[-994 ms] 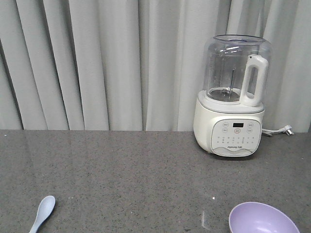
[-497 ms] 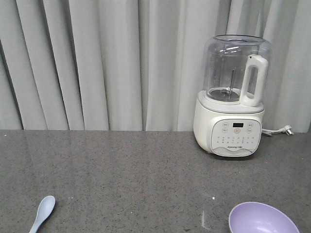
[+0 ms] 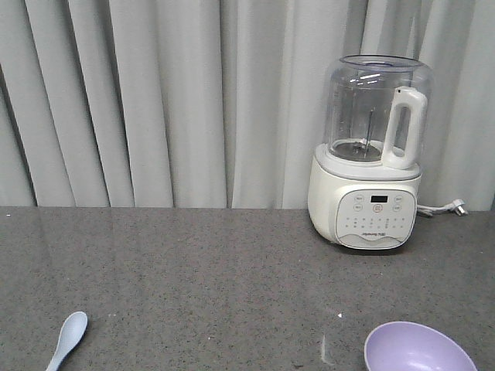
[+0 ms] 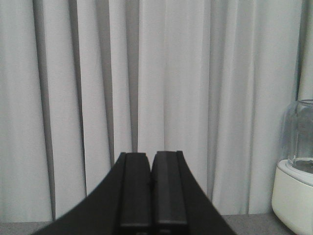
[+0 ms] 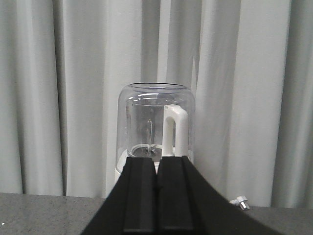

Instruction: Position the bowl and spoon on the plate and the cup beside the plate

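Two black claws, both pressed shut and empty: left gripper with pads flush along a thin seam, aimed at pale curtain; right gripper likewise closed on nothing, pointed at a cream-white blender with a clear jug straight ahead at twelve o'clock. Neither near any task piece. Outward, in the front view: small pale blue-white plastic spoon lying flat at about eight o'clock on the counter, scoop toward the far side, handle cut off by the lower edge; small round lavender-purple plastic bowl upright at about five o'clock, partly cropped, well apart from the spoon. No sign of the round light blue plate or the brown paper cup in any view, so whereabouts unknown. By judgement, nothing arranged yet: bowl and spoon to go onto the plate, cup beside it, every step left. Underneath, a dark grey speckled stone countertop, glossy enough for faint reflections. Behind, at twelve o'clock, grey-white pleated curtains; blender at two o'clock, with a white cord and metal plug trailing off toward three o'clock.
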Tool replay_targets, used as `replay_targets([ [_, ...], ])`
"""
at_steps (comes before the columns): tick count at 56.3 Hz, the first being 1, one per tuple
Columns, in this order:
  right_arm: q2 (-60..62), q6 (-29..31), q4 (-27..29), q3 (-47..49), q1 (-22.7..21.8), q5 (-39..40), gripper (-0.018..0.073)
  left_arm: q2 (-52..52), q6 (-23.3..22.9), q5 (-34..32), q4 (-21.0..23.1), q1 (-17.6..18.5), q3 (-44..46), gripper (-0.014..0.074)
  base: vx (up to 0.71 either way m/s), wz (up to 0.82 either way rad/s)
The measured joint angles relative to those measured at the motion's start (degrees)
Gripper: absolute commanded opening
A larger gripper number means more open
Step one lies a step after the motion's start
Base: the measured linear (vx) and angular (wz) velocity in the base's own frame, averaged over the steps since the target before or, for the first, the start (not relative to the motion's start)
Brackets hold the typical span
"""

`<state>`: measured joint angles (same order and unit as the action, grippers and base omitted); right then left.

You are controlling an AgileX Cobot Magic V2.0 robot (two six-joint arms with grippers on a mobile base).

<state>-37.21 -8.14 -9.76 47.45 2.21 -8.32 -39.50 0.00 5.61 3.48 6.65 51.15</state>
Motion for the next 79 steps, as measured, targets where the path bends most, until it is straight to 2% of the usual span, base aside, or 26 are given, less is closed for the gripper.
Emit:
replay_targets([
  [6,0.0,0.08,0.0,0.0,0.0,0.0,0.0114,0.06,0.0,0.34,0.0,0.0,0.0,0.0155,0.0,0.0],
  [19,0.0,0.16,0.0,0.0,0.0,-0.14,0.0505,0.06,0.0,7.04,0.0,0.0,0.0,0.045,0.0,0.0],
  [25,0.0,0.16,0.0,0.0,0.0,-0.18,0.0606,0.06,0.0,8.84,0.0,0.0,0.0,0.0535,0.0,0.0],
  [34,0.0,0.16,0.0,0.0,0.0,-0.18,0.0613,-0.14,0.0,8.97,0.0,0.0,0.0,0.0552,0.0,0.0],
  [46,0.0,0.16,0.11,0.0,0.0,-1.39,0.0549,-1.79,0.0,12.76,0.0,0.0,0.0,0.0552,0.0,0.0],
  [51,-1.29,-0.07,1.55,1.49,0.0,-8.16,0.0528,-4.56,0.0,17.23,0.0,0.0,1.16,0.0552,0.0,0.0],
  [60,-11.15,-0.13,2.88,9.35,0.0,-29.58,0.0526,-14.51,0.0,26.32,0.0,0.0,6.91,0.0552,0.0,0.0],
  [65,-18.32,0.86,3.49,12.88,0.0,-37.76,0.0526,-21.57,0.0,33.0,0.0,0.0,11.09,0.0552,0.0,0.0],
  [73,-26.08,2.49,4.93,13.99,0.0,-40.86,0.0526,-32.5,0.0,43.28,0.05,0.0,16.37,0.0552,0.0,0.0],
  [79,-28.98,2.73,5.33,14.0,0.0,-40.85,0.0526,-39.7,0.0,47.25,0.12,0.0,18.43,0.0552,0.0,0.0],
])
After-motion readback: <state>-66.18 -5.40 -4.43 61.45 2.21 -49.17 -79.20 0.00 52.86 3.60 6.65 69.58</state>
